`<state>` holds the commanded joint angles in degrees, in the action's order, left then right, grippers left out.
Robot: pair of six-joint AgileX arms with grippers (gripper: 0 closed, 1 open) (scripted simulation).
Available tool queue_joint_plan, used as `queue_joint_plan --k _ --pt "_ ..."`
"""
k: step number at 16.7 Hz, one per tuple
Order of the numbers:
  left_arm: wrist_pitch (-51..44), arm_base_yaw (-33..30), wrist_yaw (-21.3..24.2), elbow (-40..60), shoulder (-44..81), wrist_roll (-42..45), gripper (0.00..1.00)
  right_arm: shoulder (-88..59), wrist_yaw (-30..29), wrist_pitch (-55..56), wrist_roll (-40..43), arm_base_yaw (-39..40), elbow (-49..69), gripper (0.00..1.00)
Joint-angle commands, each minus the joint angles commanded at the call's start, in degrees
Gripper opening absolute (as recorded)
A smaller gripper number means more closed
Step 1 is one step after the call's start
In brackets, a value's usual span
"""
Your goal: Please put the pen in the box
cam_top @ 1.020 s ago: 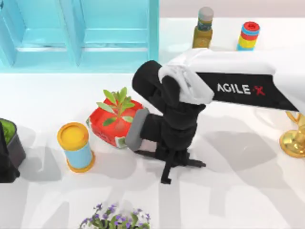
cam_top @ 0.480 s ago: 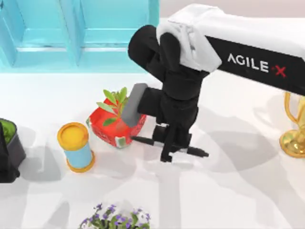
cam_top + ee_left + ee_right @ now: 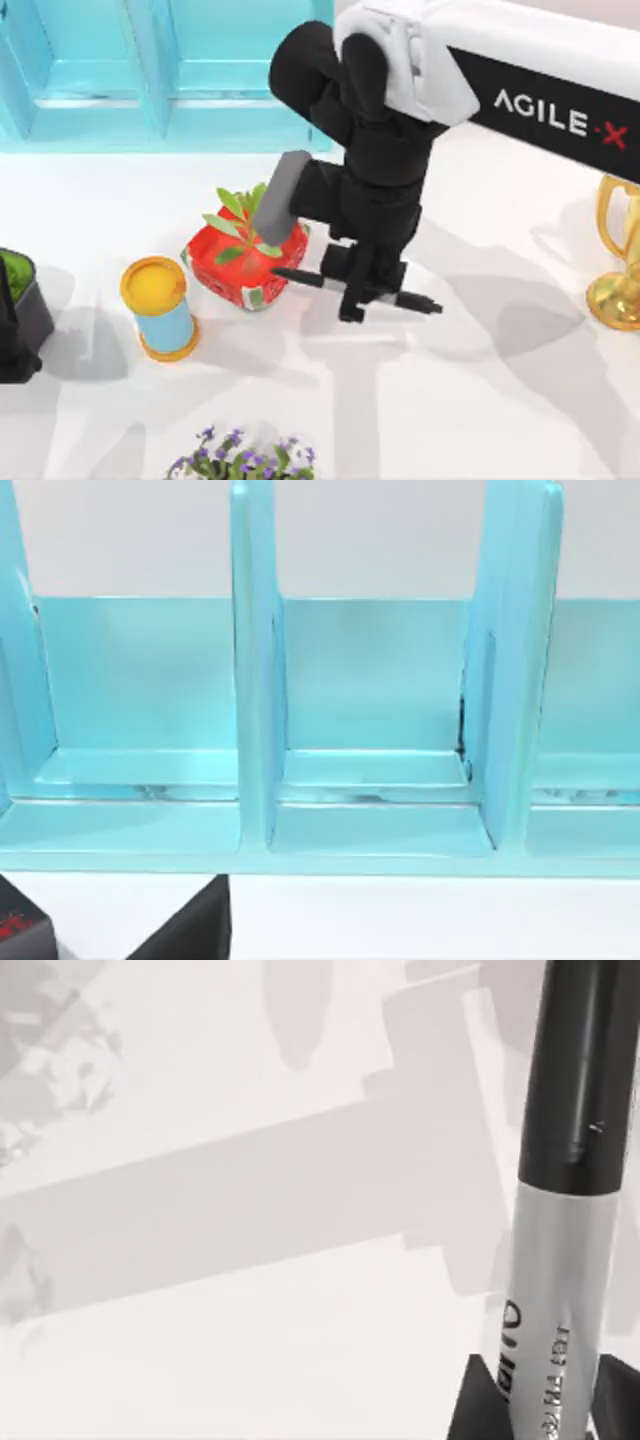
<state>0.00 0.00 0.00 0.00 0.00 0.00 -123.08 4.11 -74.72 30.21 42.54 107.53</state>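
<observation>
The right arm, a glossy white shell over matte black segments, reaches in from the right across the middle of the smooth white surface. Its end effector points downward and is clenched on the pen, gripping it around the middle so the slim shaft lies nearly level, one black end poking out toward the left and the other toward the right. From the right wrist view the pen reads as a smooth cylinder, a shiny black section joined to a satin grey-silver barrel with small dark lettering, held between the dark fingers above the pale surface crossed by soft shadows.

Just left of the pen stands a red planter, boxy with rounded corners, holding a leafy green sprig. Farther left is a squat cylinder, pale blue with a yellow lid. At the far left sits the box, a turquoise, hard-edged structure split by upright dividers; the left wrist view looks straight into its compartments, flat-walled and faintly glossy. The left arm is parked at the left edge, and whether its end effector is released or clenched I cannot tell. A polished golden trophy stands at the right edge.
</observation>
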Motion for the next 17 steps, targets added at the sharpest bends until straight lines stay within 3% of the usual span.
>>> queue_joint_plan --k 4,7,12,17 --pt "0.0 0.0 0.0 0.0 0.0 0.0 1.0 2.69 -0.37 -0.19 -4.87 -5.38 5.26 0.0" --pt "0.0 0.0 0.0 0.0 0.0 0.0 1.0 5.1 -1.54 -0.78 -14.69 -14.39 11.5 0.0" --pt "0.0 0.0 0.0 0.0 0.0 0.0 1.0 7.31 -5.16 -3.23 -40.93 -34.44 17.32 0.0" --pt "0.0 0.0 0.0 0.0 0.0 0.0 1.0 6.91 -8.93 -6.41 -69.5 -53.88 12.09 0.0"
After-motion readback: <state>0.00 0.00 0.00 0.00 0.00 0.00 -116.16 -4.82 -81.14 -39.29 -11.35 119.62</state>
